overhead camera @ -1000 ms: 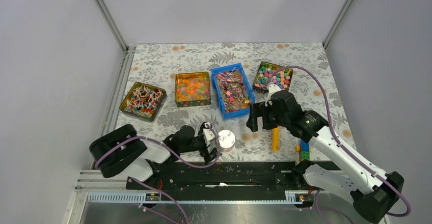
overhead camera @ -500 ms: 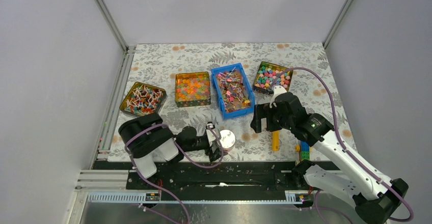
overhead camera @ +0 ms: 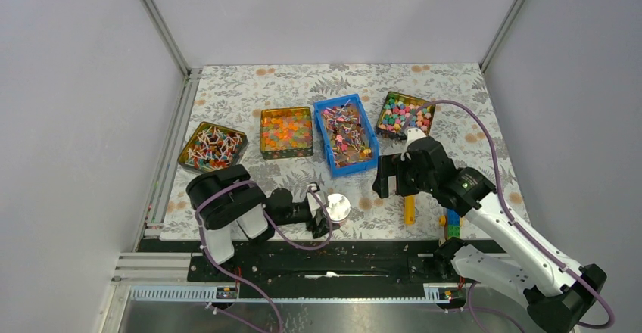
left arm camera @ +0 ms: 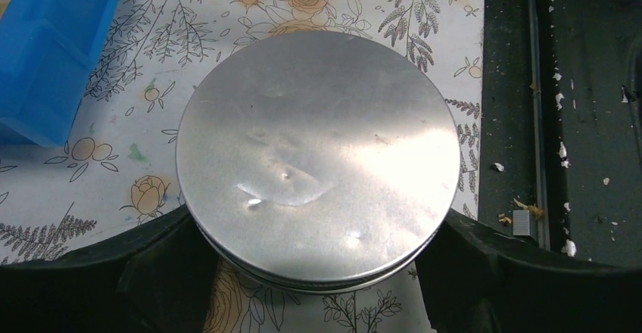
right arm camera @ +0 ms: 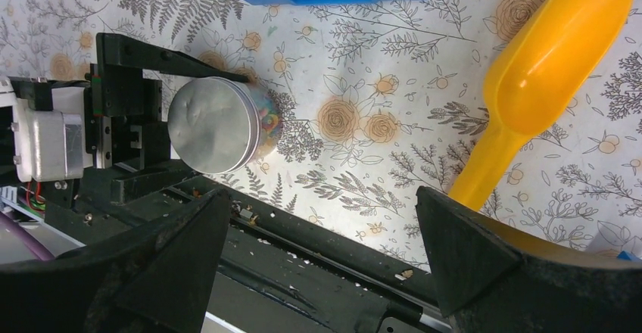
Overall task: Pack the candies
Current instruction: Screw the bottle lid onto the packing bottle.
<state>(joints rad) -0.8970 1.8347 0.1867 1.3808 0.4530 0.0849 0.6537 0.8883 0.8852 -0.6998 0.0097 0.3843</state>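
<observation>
Top view, containers: four in a row. From the left, a tin of stick sweets (overhead camera: pixel 190 142), a tin of orange jelly pieces (overhead camera: pixel 263 135), a blue bin (overhead camera: pixel 354 169) and a tin of pastel chunks (overhead camera: pixel 382 112).
Top view, candies (overhead camera: pixel 346 135): too many to count, heaped in the blue bin.
Top view, jar (overhead camera: pixel 338 206): one, silver-lidded, near the front edge and a little apart from the bin.
Top view, scoop (overhead camera: pixel 409 210): one, yellow, lying on the cloth right of the jar.
Top view, blocks (overhead camera: pixel 452 225): a small blue-and-green stack beside the right arm.
Top view, left gripper (overhead camera: pixel 330 212): low on the cloth, one finger on each side of the jar.
Top view, right gripper (overhead camera: pixel 384 185): above the cloth between the bin and the scoop.
Left wrist view: one dented lid fills the middle of the frame. The fingers (left arm camera: pixel 151 280) are spread wide and sit close against the jar; I cannot tell whether they press on it. A corner of the bin shows at upper left.
Right wrist view: the jaws are fully apart and empty, with only cloth and the dark front rail between them. The scoop is at upper right and the bin's wall runs along the top edge. The jar is at left, coloured pieces showing through its clear side.
</observation>
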